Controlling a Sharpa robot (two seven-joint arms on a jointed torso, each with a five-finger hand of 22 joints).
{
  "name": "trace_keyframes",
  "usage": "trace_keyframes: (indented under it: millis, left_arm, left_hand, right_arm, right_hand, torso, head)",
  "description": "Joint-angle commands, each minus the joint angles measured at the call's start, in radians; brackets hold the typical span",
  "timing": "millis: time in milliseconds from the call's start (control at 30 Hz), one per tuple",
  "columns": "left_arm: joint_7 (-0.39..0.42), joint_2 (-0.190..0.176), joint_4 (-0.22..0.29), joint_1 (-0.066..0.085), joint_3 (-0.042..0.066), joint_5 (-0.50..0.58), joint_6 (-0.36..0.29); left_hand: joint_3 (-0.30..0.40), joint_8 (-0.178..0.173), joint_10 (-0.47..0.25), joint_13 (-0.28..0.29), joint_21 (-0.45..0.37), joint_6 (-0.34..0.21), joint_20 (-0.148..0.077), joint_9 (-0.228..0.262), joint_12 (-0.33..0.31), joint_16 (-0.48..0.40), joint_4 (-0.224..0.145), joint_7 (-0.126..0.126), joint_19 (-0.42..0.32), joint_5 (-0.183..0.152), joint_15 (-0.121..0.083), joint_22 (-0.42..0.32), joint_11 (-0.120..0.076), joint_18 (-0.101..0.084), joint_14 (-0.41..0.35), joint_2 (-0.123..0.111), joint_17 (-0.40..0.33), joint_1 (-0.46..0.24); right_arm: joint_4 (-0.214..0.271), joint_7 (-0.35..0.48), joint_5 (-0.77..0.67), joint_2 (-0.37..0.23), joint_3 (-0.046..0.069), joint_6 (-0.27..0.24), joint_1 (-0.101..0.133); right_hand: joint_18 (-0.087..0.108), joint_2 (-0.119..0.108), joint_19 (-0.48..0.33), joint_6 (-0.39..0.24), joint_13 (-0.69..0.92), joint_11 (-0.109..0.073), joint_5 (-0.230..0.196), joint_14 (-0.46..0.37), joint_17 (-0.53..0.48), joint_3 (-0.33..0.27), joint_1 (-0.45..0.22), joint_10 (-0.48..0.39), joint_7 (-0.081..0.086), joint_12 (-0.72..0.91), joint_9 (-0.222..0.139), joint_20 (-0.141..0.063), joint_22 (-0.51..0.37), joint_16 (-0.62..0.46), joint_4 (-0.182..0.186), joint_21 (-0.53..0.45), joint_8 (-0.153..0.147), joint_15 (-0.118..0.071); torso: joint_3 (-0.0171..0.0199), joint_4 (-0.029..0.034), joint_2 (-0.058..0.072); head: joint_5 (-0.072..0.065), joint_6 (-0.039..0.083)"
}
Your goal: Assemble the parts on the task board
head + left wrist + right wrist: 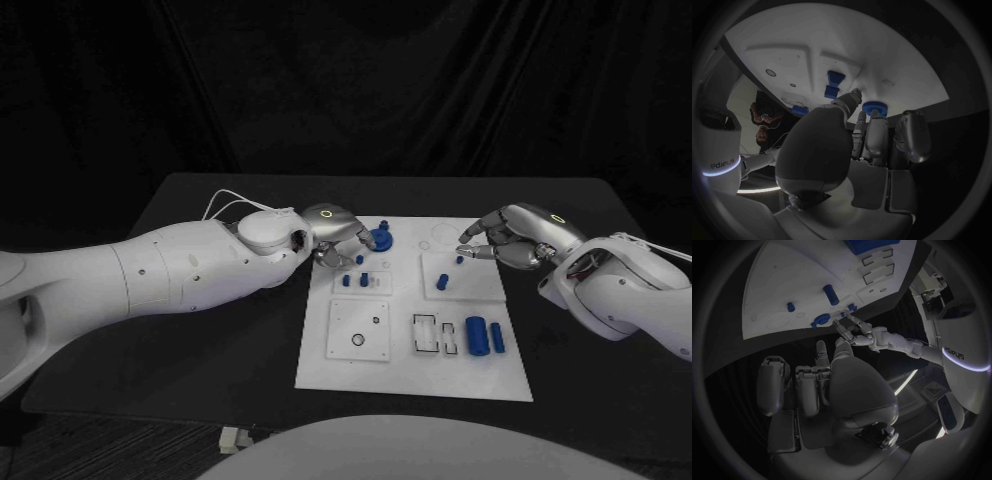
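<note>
A white task board (411, 375) lay in the middle of the black surface (202, 340), carrying small blue parts. A round blue part (379, 238) stood at the board's eleven o'clock corner, with the left hand (335, 235) right beside it, fingers curled; whether they touched the part could not be told. The right hand (508, 238) hovered at about two o'clock over the board's edge, fingers bent inward and apparently holding nothing. Two blue cylinders (485, 335) lay side by side near four o'clock, with smaller blue pegs (364, 279) standing mid-board. The likely risk: a loose grip could tip the round part or nudge the board.
</note>
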Motion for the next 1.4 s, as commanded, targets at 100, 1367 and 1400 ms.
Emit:
trace_keyframes:
  millis: [100,1367,1400]
  left_arm:
    - [0.058,-0.021,0.023,0.001,0.001,0.000,-0.201]
    - [0.398,-0.349,0.240,0.095,0.001,0.458,-0.387]
    - [0.431,-0.352,0.241,0.094,0.001,0.523,-0.366]
  left_hand:
    - [-0.031,0.003,0.001,-0.011,-0.017,-0.004,0.007,-0.011,0.014,0.026,0.019,-0.006,-0.004,-0.011,0.005,0.167,0.001,0.018,0.016,0.004,0.030,0.006]
    - [-0.109,0.002,-0.135,-0.046,-1.024,0.142,0.082,-0.070,0.202,-0.746,0.204,0.106,-0.708,0.047,0.127,-0.068,-0.022,0.082,-0.776,0.053,-0.702,-0.136]
    - [-0.131,0.002,-0.147,-0.046,-1.061,0.140,0.085,-0.072,0.204,-0.778,0.203,0.114,-0.748,0.063,0.132,-0.090,-0.017,0.078,-0.812,0.057,-0.729,-0.139]
  right_arm:
    - [0.003,-0.007,-0.005,-0.010,0.001,0.001,-0.002]
    - [-0.050,-0.184,-0.452,0.066,0.001,0.180,0.105]
    - [-0.052,-0.187,-0.458,0.070,0.001,0.184,0.103]
  right_hand:
    - [0.012,-0.002,-0.005,0.005,0.029,-0.019,0.005,0.103,0.263,-0.006,0.010,0.132,0.000,-0.006,-0.001,0.002,0.194,0.003,0.000,-0.003,-0.002,-0.005]
    - [0.054,-0.097,-0.067,-0.107,-1.223,0.032,-0.425,0.055,0.121,0.152,0.246,-0.461,-0.041,-1.421,-0.058,0.011,0.100,-0.192,0.005,-0.291,-0.091,0.007]
    - [0.051,-0.124,-0.057,-0.101,-1.241,0.031,-0.424,0.051,0.101,0.193,0.203,-0.448,-0.047,-1.426,-0.066,0.009,0.112,-0.216,0.007,-0.269,-0.090,0.005]
  torso:
    - [-0.0002,-0.0001,0.000]
    - [-0.0020,0.0027,0.001]
    - [-0.0015,0.0022,0.001]
  head:
    - [0.001,0.000]
    - [-0.031,0.000]
    - [-0.030,0.000]
